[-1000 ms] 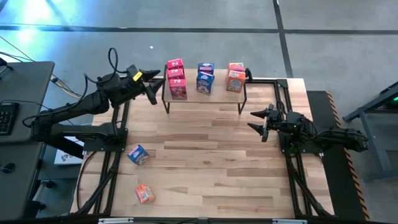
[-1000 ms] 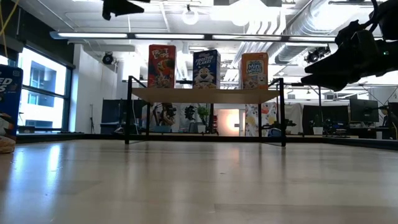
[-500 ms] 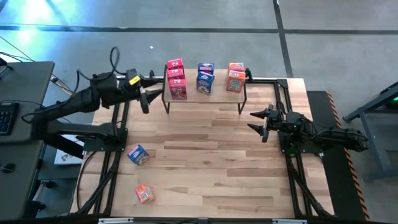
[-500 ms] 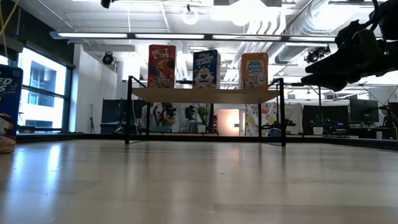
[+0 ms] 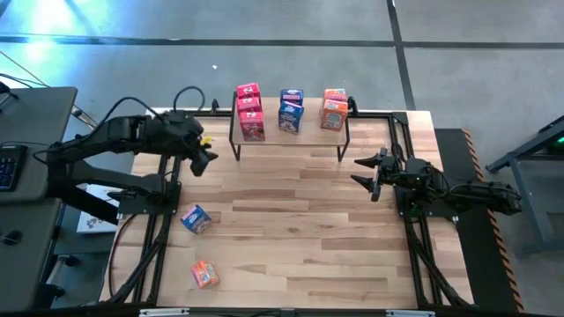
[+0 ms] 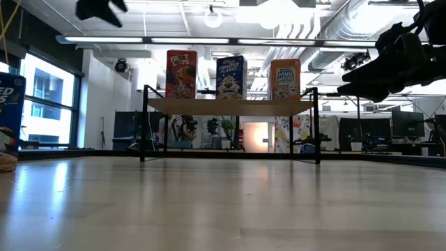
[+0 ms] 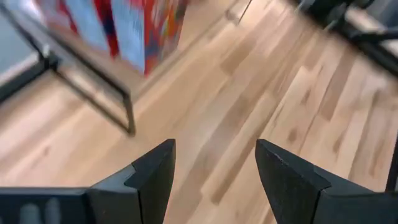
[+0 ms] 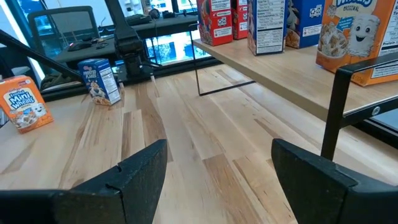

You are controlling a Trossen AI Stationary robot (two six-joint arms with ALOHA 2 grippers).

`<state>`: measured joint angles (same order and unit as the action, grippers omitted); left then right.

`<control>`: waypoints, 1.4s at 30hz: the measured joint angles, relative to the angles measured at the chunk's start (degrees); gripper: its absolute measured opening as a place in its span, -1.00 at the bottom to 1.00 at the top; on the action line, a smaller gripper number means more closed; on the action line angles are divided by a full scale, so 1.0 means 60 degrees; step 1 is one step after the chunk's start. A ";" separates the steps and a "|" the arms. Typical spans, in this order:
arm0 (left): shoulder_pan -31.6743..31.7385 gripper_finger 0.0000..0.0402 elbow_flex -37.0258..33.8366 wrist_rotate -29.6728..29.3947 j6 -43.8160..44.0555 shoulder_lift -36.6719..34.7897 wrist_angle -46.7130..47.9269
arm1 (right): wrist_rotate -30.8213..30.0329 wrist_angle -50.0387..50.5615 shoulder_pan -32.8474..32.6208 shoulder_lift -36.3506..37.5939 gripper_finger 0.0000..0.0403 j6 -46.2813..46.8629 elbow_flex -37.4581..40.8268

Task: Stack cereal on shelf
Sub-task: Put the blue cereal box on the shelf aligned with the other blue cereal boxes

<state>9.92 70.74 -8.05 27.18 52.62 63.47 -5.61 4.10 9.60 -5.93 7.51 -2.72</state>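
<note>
The shelf (image 5: 308,135) stands at the table's far edge on thin black legs. On its board stand stacked cereal boxes: red (image 5: 250,111), blue (image 5: 291,111) and orange (image 5: 334,109). A blue box (image 5: 196,218) and an orange box (image 5: 204,275) lie on the tabletop near the left edge. My left gripper (image 5: 203,162) hangs open in the air left of the shelf's left legs, slanting down, with nothing between its fingers (image 7: 214,149). My right gripper (image 5: 359,172) waits open near the right edge, level, facing left.
Black frame rails run along both sides of the table (image 5: 264,220). In the low view the blue box (image 6: 10,104) shows at the far left. The wide wooden stretch between the shelf and the near edge holds only the two loose boxes.
My left gripper has drawn back from the red boxes on the shelf, moving toward the table's left and near edges. It has tipped from roughly level to slanting down at the tabletop. The boxes have stayed put.
</note>
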 joint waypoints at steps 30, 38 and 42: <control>-0.4374 0.05 -0.1481 0.0349 0.6089 0.1185 0.3071 | 0.0000 -0.0003 -0.0002 -0.0001 0.40 -0.0004 -0.0007; -0.5863 0.06 -0.1716 0.0259 0.7619 0.1371 0.3017 | 0.0000 -0.0003 -0.0003 -0.0001 0.40 -0.0004 -0.0007; -0.6490 0.17 -0.1716 0.0222 0.8135 0.1663 0.3008 | 0.0000 0.0000 -0.0003 -0.0001 0.40 0.0000 -0.0007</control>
<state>-29.02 60.45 -6.72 75.99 62.60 81.52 -5.61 4.10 9.59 -5.93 7.51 -2.76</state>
